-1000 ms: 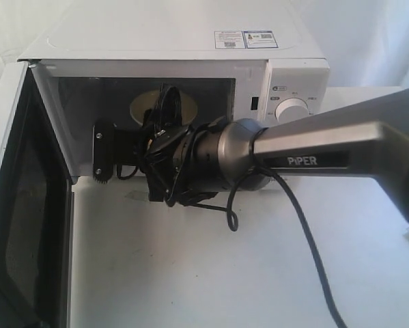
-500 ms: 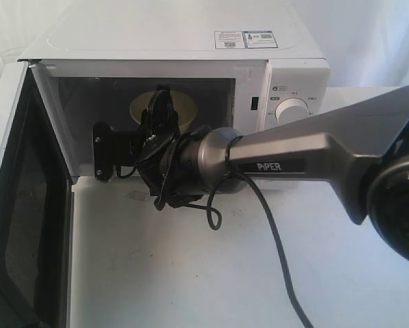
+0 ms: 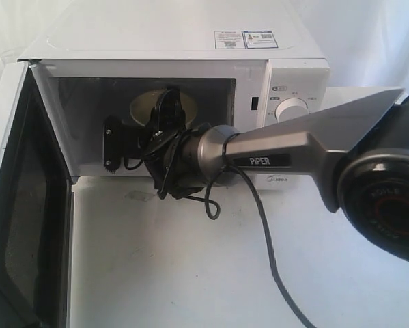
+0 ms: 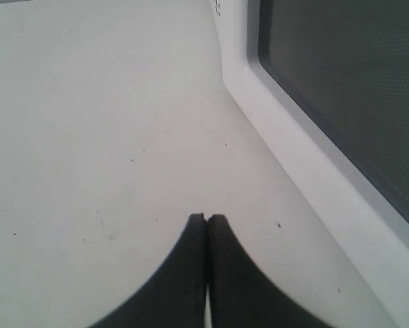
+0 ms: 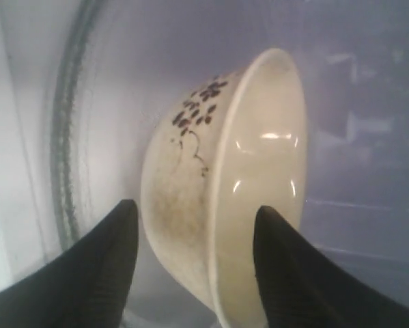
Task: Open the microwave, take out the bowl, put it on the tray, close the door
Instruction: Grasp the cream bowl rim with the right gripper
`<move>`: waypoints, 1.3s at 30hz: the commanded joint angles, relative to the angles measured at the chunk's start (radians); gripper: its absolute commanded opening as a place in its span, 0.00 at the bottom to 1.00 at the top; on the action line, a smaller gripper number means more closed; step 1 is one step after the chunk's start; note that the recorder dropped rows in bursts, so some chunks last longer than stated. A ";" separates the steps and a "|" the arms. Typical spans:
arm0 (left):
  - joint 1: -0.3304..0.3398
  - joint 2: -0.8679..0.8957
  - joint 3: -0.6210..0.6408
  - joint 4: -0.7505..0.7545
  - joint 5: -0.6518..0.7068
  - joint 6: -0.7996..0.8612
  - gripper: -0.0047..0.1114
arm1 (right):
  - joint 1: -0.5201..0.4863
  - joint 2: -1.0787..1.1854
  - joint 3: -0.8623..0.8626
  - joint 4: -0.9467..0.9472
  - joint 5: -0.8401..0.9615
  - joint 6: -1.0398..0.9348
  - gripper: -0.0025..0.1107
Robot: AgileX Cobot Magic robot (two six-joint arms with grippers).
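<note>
Microwave (image 3: 177,41) is set at the back of a white table (image 3: 190,273). Two stickers (image 3: 245,39) are noted on its top and a round dial (image 3: 293,109) on its right panel. The door (image 3: 23,205) is swung wide open, to the left in the exterior view. The cavity mouth is largely covered by the right arm (image 3: 279,147), which is extended into it from the right, and by the wrist hardware. A black cable (image 3: 265,232) is looped down from the wrist towards the table.

The left gripper (image 4: 205,222) is held over the table, just beside the door. Its fingers are pressed together with nothing between them.

The bowl (image 5: 259,143) is located inside the cavity and is partly hidden behind the wrist in the exterior view. A dark sprig pattern is seen on its outer wall. The right gripper (image 5: 199,229) is spread apart, with the bowl's rim placed between its fingers. One finger (image 5: 115,253) is set on the outer-wall side and the other over the inner face. Contact with the bowl cannot be told.
</note>
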 commanded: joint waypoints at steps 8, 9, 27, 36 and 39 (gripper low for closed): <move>0.001 -0.005 0.003 -0.011 0.000 0.000 0.04 | -0.031 0.066 -0.057 -0.007 -0.026 0.019 0.45; 0.001 -0.005 0.003 -0.011 0.000 0.000 0.04 | -0.031 0.075 -0.073 -0.007 -0.028 0.019 0.43; 0.001 -0.005 0.003 -0.011 0.000 0.000 0.04 | 0.132 -0.048 -0.074 0.471 0.061 -0.054 0.02; 0.001 -0.005 0.003 -0.011 0.000 0.000 0.04 | 0.161 -0.099 -0.074 0.774 0.145 -0.277 0.02; 0.001 -0.005 0.003 -0.011 0.000 0.000 0.04 | 0.161 -0.116 -0.045 0.841 0.209 -0.336 0.02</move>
